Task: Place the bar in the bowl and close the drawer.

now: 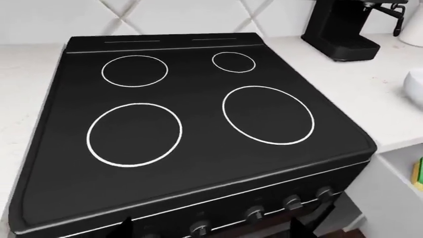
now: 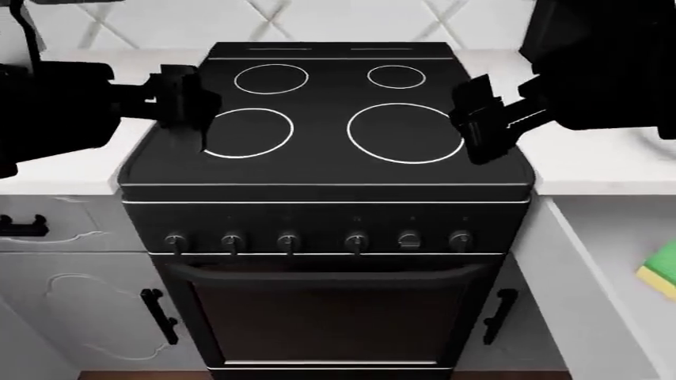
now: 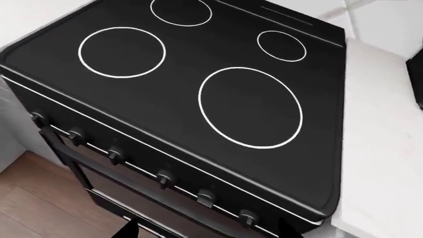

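Observation:
The bar is not in view. A curved glossy white edge at the border of the left wrist view looks like the bowl (image 1: 416, 83), standing on the counter past the stove. The drawer (image 2: 607, 257) stands open to the right of the stove, showing its pale-grey inside; it also shows in the left wrist view (image 1: 396, 191). My left gripper (image 2: 188, 101) hovers open and empty over the stove's left side; its view shows the fingertips wide apart (image 1: 211, 232). My right gripper (image 2: 480, 123) hovers open and empty over the stove's right side (image 3: 208, 232).
A black stove (image 2: 328, 158) with several ring burners and a row of knobs (image 2: 317, 240) fills the middle. A green sponge with a yellow underside (image 2: 660, 273) lies in the drawer. A black coffee machine (image 1: 343, 27) stands on the white counter (image 1: 370, 84). Grey cabinet doors (image 2: 74, 293) flank the oven.

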Available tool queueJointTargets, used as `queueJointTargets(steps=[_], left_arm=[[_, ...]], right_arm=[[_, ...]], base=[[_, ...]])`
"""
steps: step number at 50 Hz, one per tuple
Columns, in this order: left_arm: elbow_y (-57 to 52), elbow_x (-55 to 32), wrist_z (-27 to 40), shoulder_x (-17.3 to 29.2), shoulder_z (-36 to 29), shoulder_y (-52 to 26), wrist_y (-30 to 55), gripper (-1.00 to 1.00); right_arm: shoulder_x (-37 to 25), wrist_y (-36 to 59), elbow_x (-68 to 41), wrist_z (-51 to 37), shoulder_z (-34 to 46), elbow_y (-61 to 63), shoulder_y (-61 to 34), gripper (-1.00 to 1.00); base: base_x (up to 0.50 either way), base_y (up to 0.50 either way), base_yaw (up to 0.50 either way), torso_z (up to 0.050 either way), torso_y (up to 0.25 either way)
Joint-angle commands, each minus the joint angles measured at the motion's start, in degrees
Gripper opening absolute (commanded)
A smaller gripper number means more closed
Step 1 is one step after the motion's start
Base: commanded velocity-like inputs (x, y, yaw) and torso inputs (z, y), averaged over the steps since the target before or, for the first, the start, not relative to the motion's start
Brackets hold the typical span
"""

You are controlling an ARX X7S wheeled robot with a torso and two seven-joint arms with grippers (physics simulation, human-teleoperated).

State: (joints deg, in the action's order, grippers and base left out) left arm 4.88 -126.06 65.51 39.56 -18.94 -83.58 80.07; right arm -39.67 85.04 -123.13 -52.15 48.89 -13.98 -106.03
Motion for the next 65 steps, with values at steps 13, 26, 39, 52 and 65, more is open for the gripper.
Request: queueJointTargets(steps=[13, 26, 39, 52, 65], left_arm=[[-2.41, -2.23, -0.12, 1.41, -1.39, 0.74, -1.69, 1.0], [-2.85, -2.72, -0.3, 1.54, -2.33, 0.47, -2.51, 1.0], [-2.92, -1.91, -1.57, 1.26, -2.85, 1.01, -2.68, 1.0], [-3.65, -0.16, -3.17, 1.42, -2.66, 2.32, -2.66, 1.0], [-3.69, 0.49, -4.12, 1.54, -3.09, 2.68, -2.98, 1.0]], right_arm=[[-2.03, -1.8, -4.29, -1.36, 3.0, 2.48, -1.14, 1.0], [-2.46, -2.85, -5.38, -1.9, 4.36, 1.87, -2.06, 1.0], [-2.2, -3.29, -3.66, -0.29, 4.67, 1.99, -0.65, 1.0], [-2.26, -3.52, -2.86, 2.07, 4.73, 2.45, 1.05, 1.0], [-2.27, -4.44, -2.52, 3.3, 5.13, 2.03, 2.21, 1.0]], base=[[0.0, 0.5, 0.0, 0.0, 0.0], [0.02, 0.05, 0.0, 0.0, 0.0], [0.49, 0.0, 0.0, 0.0, 0.0], [0.5, 0.0, 0.0, 0.0, 0.0], [0.5, 0.0, 0.0, 0.0, 0.001]])
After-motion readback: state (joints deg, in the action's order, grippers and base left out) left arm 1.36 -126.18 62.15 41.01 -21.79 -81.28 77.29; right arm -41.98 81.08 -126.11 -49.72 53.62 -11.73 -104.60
